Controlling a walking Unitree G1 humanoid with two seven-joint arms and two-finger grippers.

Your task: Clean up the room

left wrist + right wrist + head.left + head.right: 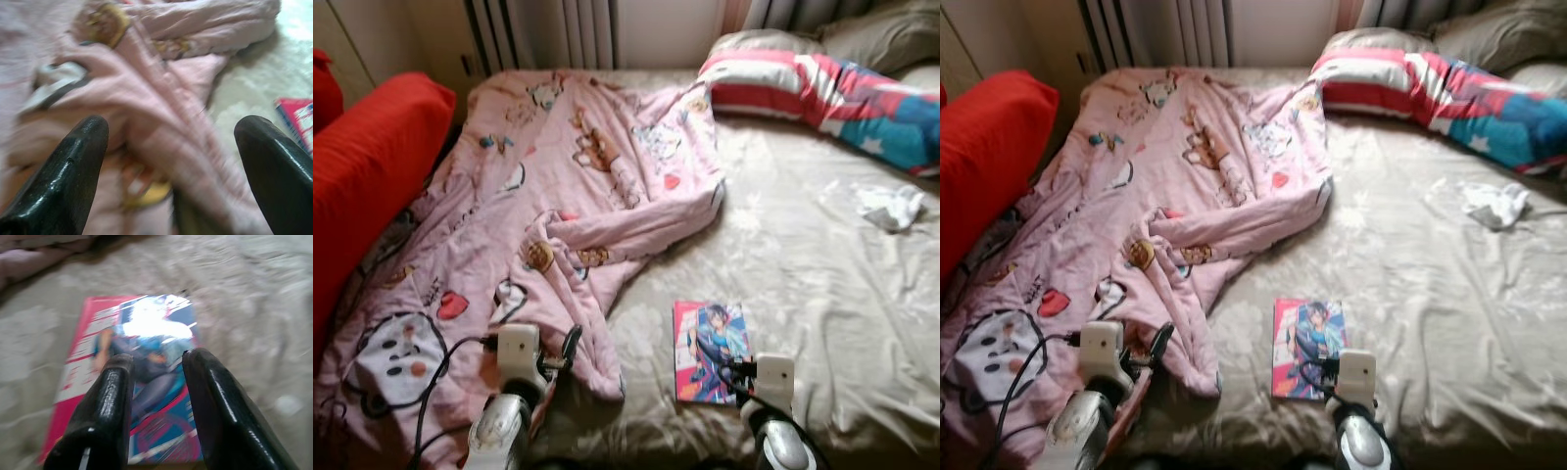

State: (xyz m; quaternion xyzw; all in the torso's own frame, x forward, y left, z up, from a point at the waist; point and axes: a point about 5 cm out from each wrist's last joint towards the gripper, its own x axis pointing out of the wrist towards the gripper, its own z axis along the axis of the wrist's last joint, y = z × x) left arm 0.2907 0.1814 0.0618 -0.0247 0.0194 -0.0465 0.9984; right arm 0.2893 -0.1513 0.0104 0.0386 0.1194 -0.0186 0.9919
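Head eyes overlook bed (803, 294); wrist views close above it.

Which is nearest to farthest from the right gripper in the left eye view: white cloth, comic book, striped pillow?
From the right gripper:
1. Comic book, directly under its fingers.
2. White cloth, on the sheet, far right.
3. Striped pillow, at the bed's head.

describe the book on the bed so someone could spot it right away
On the beige bed sheet, look just right of the rumpled pink blanket, near the front edge. The book lies flat there, its glossy red and blue cartoon cover facing up, directly ahead of the right pincer.
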